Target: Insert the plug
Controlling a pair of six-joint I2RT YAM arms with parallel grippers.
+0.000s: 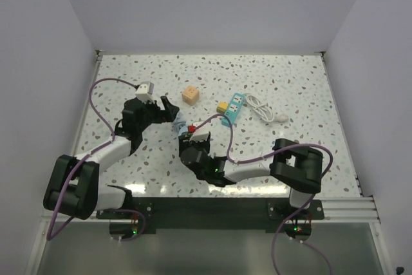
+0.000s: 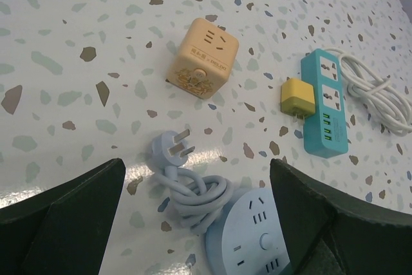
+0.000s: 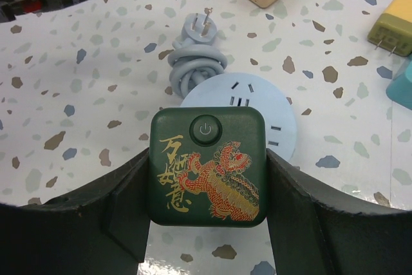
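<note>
The right gripper [image 3: 206, 188] is clamped on the plug's two side faces. The left gripper [image 2: 196, 217] hangs spread wide and empty on the far side of the work. It is near, but I'd say this job belongs to the right arm.

On the speckled table [image 3: 77, 94] the round pale blue socket hub [image 3: 273, 117] lies flat, just ahead of the right fingers and partly hidden under what they carry.

The plug [image 3: 206, 165] shows its dragon-and-button face to the wrist camera. Its prongs are out of sight, presumably on the face turned down and away. The target lies forward of the cube and below it, so the move looks like a short advance and then a straight press down.

The hub's slots [image 3: 239, 101] sit just past the cube's far edge.
</note>
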